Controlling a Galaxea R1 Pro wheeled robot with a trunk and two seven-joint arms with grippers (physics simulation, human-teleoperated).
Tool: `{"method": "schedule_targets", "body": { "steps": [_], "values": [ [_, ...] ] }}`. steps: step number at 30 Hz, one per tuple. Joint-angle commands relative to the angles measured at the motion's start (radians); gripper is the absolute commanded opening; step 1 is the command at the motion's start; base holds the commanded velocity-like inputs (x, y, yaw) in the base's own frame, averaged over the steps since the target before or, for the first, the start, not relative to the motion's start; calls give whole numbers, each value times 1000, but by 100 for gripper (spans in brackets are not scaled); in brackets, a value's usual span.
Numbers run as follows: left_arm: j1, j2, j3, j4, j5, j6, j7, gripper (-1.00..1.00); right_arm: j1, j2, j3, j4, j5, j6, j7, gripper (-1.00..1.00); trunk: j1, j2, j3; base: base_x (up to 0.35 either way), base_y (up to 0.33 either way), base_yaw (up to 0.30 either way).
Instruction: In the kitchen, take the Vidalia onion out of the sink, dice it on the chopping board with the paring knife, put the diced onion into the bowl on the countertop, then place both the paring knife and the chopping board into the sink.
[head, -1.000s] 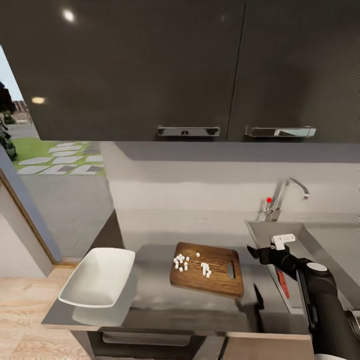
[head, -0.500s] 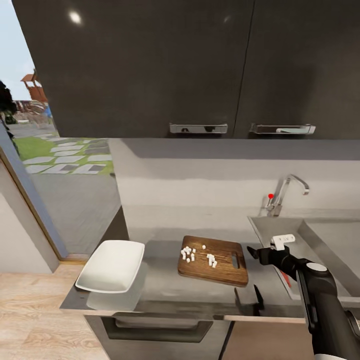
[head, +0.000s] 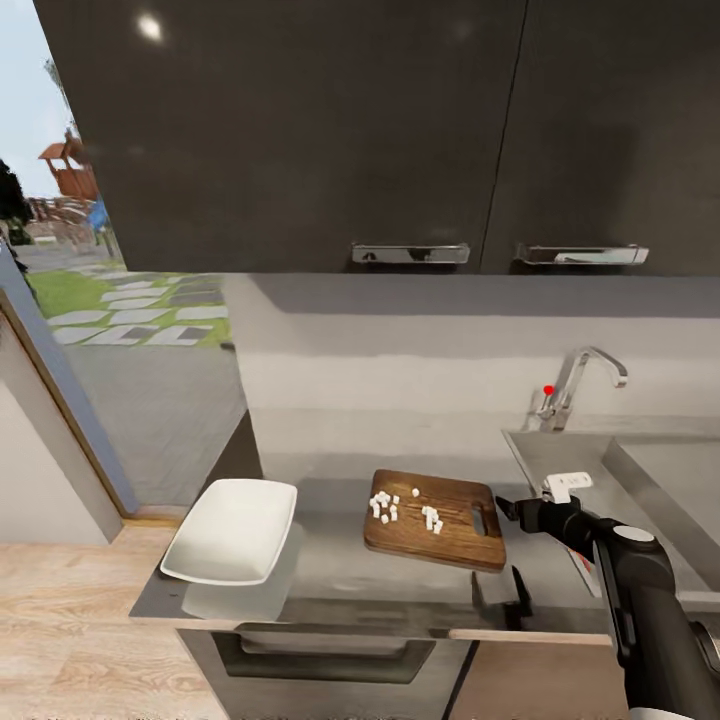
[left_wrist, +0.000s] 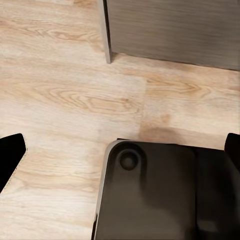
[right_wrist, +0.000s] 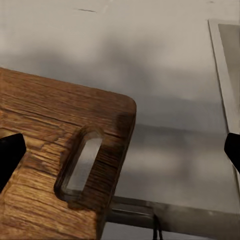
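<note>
Grey tabletop (head: 330, 575) carries your chopping board (head: 436, 520) — diced onion (head: 405, 510) on it — just beside your right hand (head: 508, 508), fingers spread wide, empty. White bowl (head: 232, 530) sits to the left of the board; left hand (left_wrist: 120, 150) open over wooden floor (left_wrist: 60, 90).

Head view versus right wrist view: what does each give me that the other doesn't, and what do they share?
Head view alone: the white bowl at the countertop's left end, diced onion pieces lying on the chopping board, the tap, the sink, and the right pincer beside the board's handle end.

Right wrist view alone: a close look at the board's handle slot and rounded corner.

Shared: the chopping board, the grey countertop and the sink's edge.
</note>
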Motion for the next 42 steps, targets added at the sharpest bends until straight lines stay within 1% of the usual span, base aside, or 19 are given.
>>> {"method": "schedule_targets", "body": {
  "steps": [1, 16, 23, 30, 42],
  "values": [
    [0, -1, 8, -2, -7, -1, -6, 100, -1, 0, -1, -1, 10, 3, 10, 100, 1, -2, -3, 0, 199, 0],
    [0, -1, 8, -1, -7, -1, -6, 100, -1, 1, -1, 0, 10, 3, 10, 100, 1, -2, -26, 31, 35, 0],
    [0, -1, 8, 0, -7, -1, -6, 100, -1, 1, -1, 0, 10, 3, 10, 100, 1, -2, -37, 3, -168, 0],
    [0, -1, 8, 0, -7, -1, -6, 100, -1, 1, 0, 2, 10, 3, 10, 100, 1, -2, -47, 0, -38, 0],
    [0, -1, 8, -1, -7, -1, -6, 100, -1, 1, 0, 3, 10, 3, 8, 100, 1, -2, -65, 19, 73, 0]
  ]
}}
